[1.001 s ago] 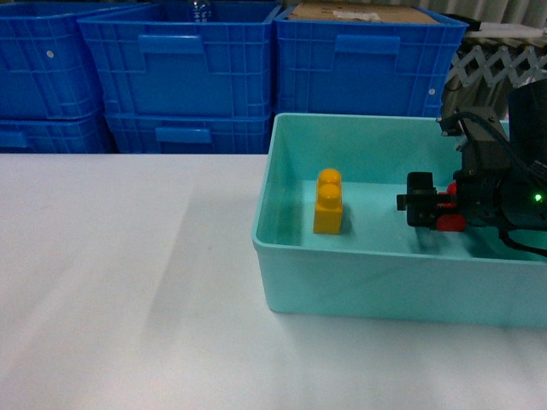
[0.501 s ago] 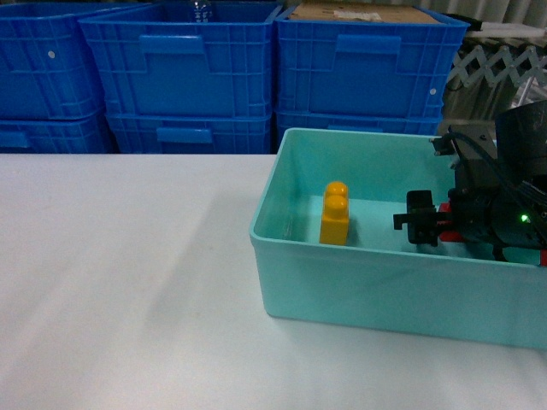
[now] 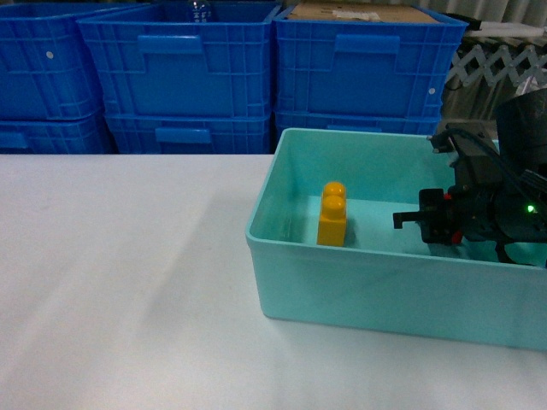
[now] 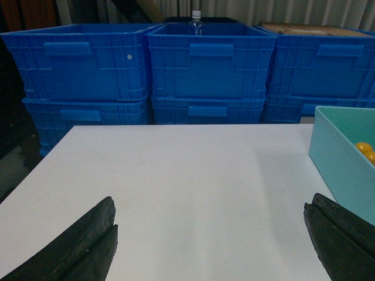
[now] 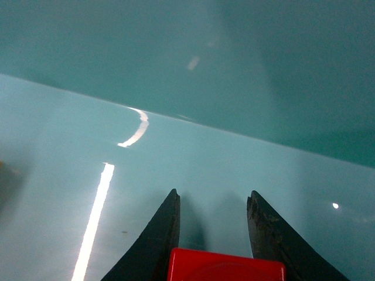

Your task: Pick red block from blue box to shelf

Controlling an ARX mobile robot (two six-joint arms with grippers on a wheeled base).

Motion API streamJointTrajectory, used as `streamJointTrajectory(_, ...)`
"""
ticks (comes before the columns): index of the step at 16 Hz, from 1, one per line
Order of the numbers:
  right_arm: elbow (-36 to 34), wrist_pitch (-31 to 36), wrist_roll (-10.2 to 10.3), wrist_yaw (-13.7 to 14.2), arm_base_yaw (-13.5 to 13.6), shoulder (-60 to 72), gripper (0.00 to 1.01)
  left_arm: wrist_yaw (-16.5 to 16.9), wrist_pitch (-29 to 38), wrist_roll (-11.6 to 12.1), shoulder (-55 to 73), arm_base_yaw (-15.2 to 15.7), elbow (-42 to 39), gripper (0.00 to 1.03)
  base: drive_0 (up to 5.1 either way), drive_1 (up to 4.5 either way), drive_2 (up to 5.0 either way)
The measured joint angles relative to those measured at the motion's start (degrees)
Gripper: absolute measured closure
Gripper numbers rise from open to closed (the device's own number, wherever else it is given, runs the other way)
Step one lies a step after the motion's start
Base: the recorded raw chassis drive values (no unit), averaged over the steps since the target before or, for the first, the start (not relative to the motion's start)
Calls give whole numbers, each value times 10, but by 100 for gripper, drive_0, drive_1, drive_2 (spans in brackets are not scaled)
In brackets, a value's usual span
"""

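- Right wrist view: your right hand [image 5: 214,225] pinches the red block [image 5: 225,264] inside the blue box [image 3: 367,286].
- Lift straight, clearing the rim.
- Left hand [image 4: 214,234] stays spread.

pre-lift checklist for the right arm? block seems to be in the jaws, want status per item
1. Red block between the right gripper fingers: ok, seated at the jaw base.
2. Grip firm enough to lift: cannot tell, contact faces are hidden.
3. Yellow block apart from the gripper: ok, a clear gap shows in the head view.
4. Path up out of the blue box: ok, nothing above it.
5. Left gripper out of the way: ok, open over the white table.
6. Shelf located: cannot tell, not in any view.
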Motion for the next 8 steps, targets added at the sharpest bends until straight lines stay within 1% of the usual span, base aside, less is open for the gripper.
streamJointTrajectory(2, 2, -19, -2, -22, 16, -26, 72, 0, 0, 0, 0, 0, 0, 5, 0, 0, 0)
streamJointTrajectory(4, 17, -34, -8, -39, 31, -67, 72, 0, 0, 0, 0, 0, 0, 5, 0, 0, 0)
streamJointTrajectory(6, 36, -39, -20, -52, 35, -103, 72, 0, 0, 0, 0, 0, 0, 5, 0, 0, 0)
streamJointTrajectory(8, 36, -46, -37, -57, 32, -119, 72, 0, 0, 0, 0, 0, 0, 5, 0, 0, 0)
